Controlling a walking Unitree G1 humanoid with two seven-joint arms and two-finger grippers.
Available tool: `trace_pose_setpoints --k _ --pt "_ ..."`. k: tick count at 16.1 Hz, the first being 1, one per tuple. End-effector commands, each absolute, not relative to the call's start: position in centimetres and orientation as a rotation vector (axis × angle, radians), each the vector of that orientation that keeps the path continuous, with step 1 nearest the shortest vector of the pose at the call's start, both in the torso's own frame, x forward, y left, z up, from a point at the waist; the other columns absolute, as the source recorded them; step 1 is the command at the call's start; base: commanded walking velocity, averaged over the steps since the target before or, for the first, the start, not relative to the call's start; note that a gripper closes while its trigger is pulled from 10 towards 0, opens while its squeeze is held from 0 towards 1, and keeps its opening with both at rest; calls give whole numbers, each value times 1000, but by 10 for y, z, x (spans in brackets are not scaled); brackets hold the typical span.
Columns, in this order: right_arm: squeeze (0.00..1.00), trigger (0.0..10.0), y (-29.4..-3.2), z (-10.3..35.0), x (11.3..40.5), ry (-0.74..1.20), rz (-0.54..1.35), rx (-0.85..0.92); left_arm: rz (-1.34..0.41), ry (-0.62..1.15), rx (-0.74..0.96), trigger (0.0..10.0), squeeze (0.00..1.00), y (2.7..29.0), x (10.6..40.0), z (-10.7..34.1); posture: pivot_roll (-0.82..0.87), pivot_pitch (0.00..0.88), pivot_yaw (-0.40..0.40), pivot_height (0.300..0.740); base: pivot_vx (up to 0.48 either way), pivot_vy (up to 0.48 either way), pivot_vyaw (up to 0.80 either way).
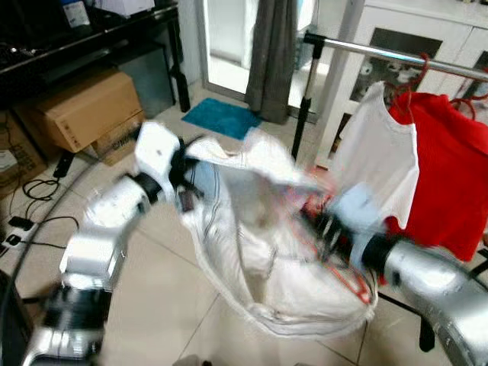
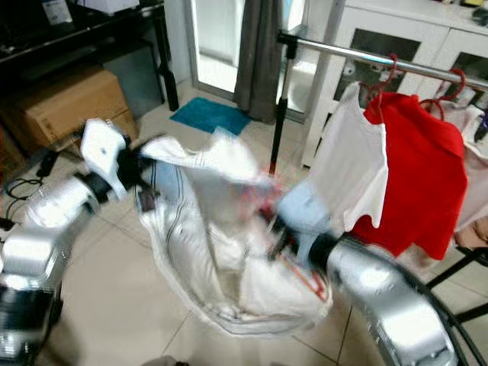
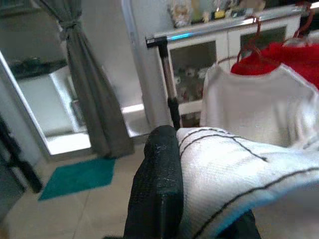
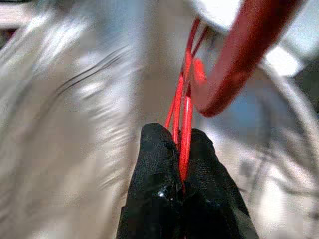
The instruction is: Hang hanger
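Two grippers hold one white shirt [image 1: 259, 236] low, near the rail [image 1: 396, 55]. The right gripper [image 4: 182, 149] pinches the red hanger [image 4: 185, 107] shut. The left gripper [image 3: 164, 164] squeezes the shirt's edge. Lift the hook above the rail, beside the hung white shirt [image 1: 377, 149], then lower it gently.

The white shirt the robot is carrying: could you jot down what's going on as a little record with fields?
Shirt: white shirt with thin dark stripes, held up between both arms above the tiled floor
Left claw: shut on the white shirt's edge
Right claw: shut on the thin wires of a red hanger
Rack: metal rail to the robot's right, already carrying a white top and a red top
Picture quality: blurred by motion
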State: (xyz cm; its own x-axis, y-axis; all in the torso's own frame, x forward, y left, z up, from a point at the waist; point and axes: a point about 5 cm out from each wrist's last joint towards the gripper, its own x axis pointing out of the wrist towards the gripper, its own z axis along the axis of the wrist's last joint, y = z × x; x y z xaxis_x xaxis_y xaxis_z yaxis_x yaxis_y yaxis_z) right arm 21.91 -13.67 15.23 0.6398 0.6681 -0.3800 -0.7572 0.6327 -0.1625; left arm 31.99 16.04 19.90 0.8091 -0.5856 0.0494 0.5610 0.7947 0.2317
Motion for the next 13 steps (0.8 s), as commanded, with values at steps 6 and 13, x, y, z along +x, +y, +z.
trace_pose_setpoints --k 6,13 --pt "0 0 -139 149 202 312 1082 -277 -363 -53 72 0 0 213 363 224 -93 0 27 740 0 0 0" --pt "0 0 -139 173 210 105 1033 162 -353 51 -173 0 0 202 364 164 -92 0 27 740 0 0 0"
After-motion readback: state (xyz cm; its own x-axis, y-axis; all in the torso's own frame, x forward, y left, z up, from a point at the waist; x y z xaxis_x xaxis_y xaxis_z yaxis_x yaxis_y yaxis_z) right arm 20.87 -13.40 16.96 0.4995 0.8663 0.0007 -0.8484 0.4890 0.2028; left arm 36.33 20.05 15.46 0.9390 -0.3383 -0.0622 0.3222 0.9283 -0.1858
